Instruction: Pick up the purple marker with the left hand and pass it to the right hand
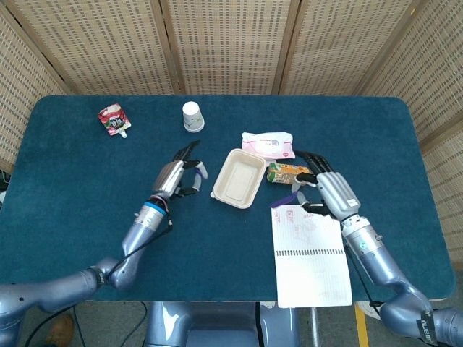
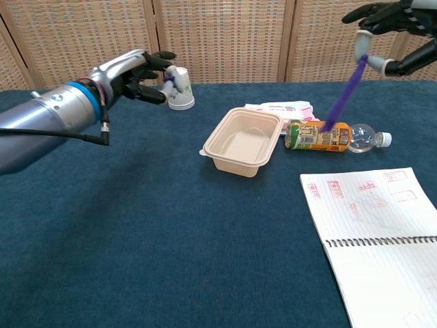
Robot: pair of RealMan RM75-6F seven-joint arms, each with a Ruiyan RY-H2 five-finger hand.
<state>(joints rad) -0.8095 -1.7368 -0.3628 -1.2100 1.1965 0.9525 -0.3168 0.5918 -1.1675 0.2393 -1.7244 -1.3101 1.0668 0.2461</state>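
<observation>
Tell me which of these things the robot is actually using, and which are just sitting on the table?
In use: thin purple marker, pinched by the right hand; left hand, holding a small purple piece.

Lying about: beige takeaway tray, orange-labelled plastic bottle, white paper cup, spiral notebook, pink wipes pack, red pouch.

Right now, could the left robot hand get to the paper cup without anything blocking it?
Probably yes. The left robot hand holds a small purple piece between its fingertips, and only bare table lies between it and the paper cup. The food tray sits off to its side, out of the path.
</observation>
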